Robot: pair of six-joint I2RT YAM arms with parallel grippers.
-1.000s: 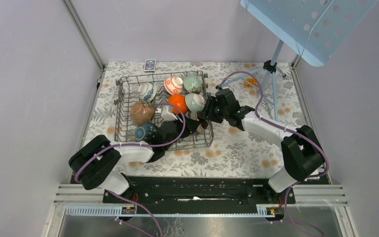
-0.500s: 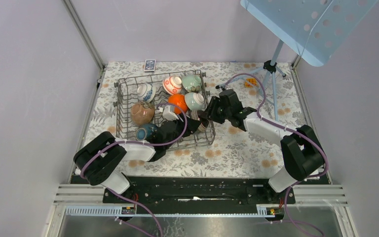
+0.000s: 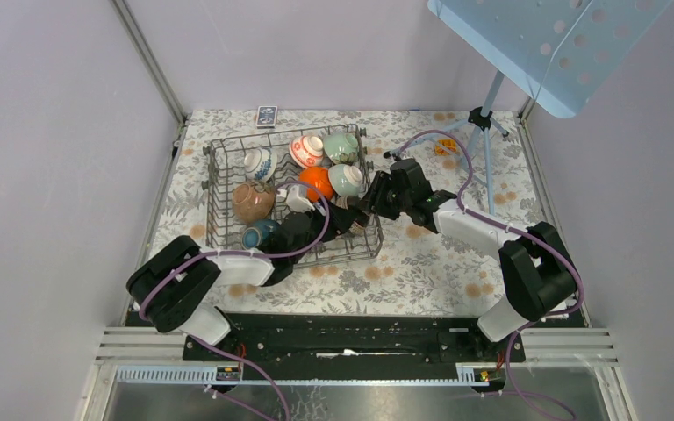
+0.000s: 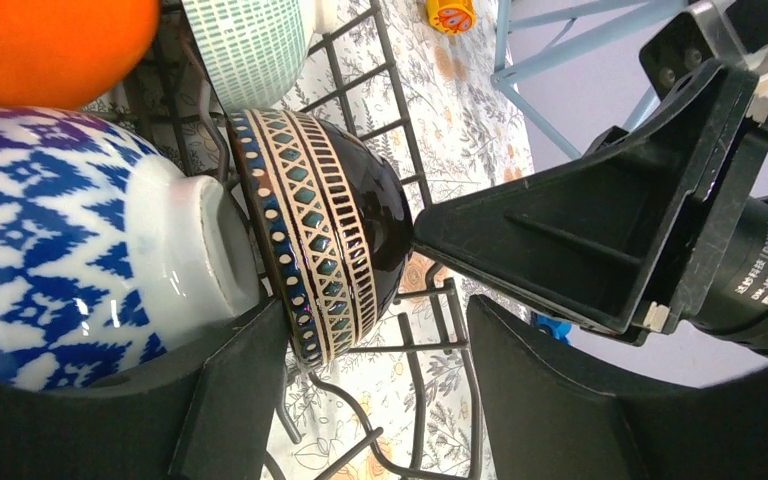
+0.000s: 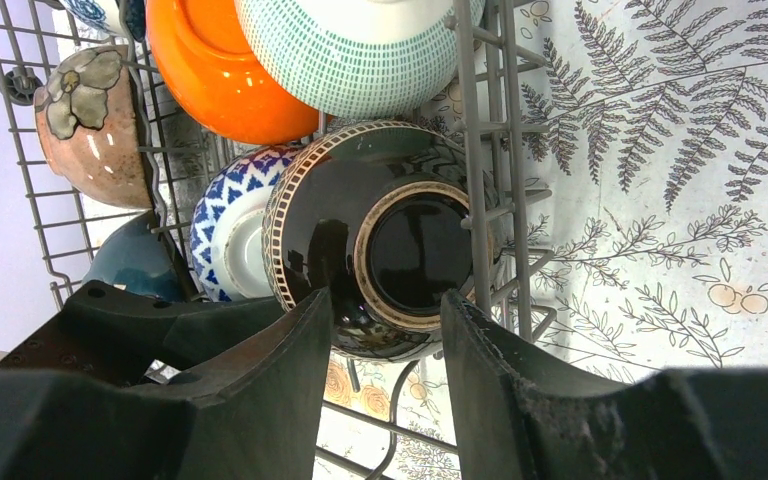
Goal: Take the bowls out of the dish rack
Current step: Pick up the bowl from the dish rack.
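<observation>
Inspecting the dish rack (image 3: 226, 180): its long axis runs left to right across from my bases, slightly skewed, open side up. The black bowl (image 5: 400, 240) with the patterned band sits inside the rack's near right corner, against the right wall. It stands on edge with its axis about level. Its foot ring points out toward the right wall, and its mouth faces inward at the foot of a blue-and-white bowl (image 4: 50, 240) just beside it. An orange bowl (image 5: 220, 70) and a green-hatched bowl (image 5: 350, 45) lie just beyond, deeper in the rack.

My left arm reaches low and nearly flat over the rack's near edge. My left claw (image 4: 378, 320) is wide. One finger touches the black bowl's rim, the other stands apart, and nothing is held.

My right arm bends at the elbow outside the rack's right wall, forearm angled in. My right claw (image 5: 385, 300) is partly spread at the foot ring, one fingertip touching the bowl's base. Whether it pinches the bowl, I cannot tell.
</observation>
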